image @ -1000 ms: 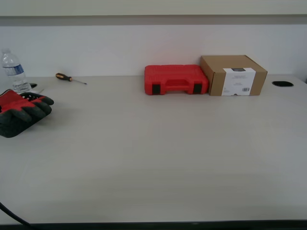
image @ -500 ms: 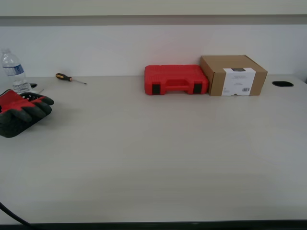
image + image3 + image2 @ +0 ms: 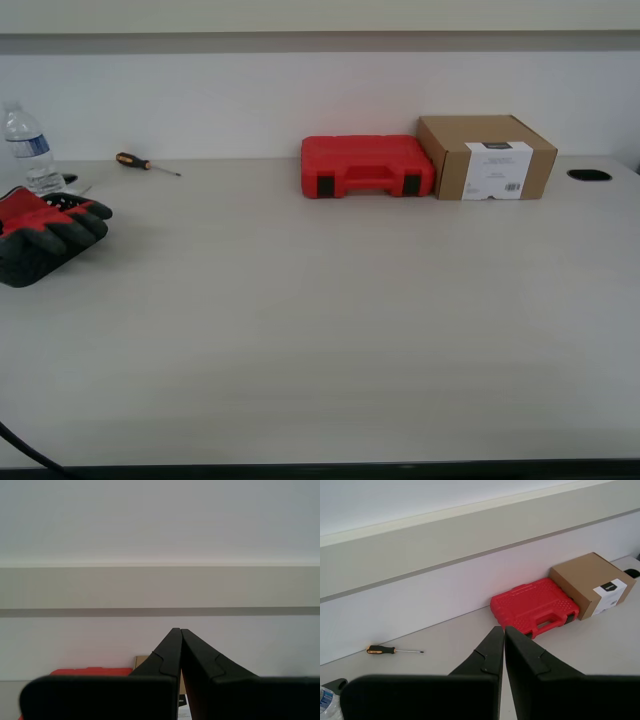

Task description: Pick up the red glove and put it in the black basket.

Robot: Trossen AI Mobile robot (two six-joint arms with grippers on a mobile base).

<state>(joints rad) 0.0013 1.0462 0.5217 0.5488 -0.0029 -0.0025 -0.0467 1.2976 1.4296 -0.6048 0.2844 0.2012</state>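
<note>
Red glove (image 3: 45,232): at the exterior view's left edge, apparently in a dark container. Soft, light, limp; pinch the cuff. Your first gripper (image 3: 504,630) and second gripper (image 3: 179,631): jaws pressed together, empty.

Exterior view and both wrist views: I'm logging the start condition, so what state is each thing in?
red glove: lying on the black basket, ungrasped.
red tool case: shut, latches down.
cardboard box: closed.
water bottle: upright.
screwdriver: lying flat.
my first tool: shut, empty.
my second tool: shut, empty.
</note>
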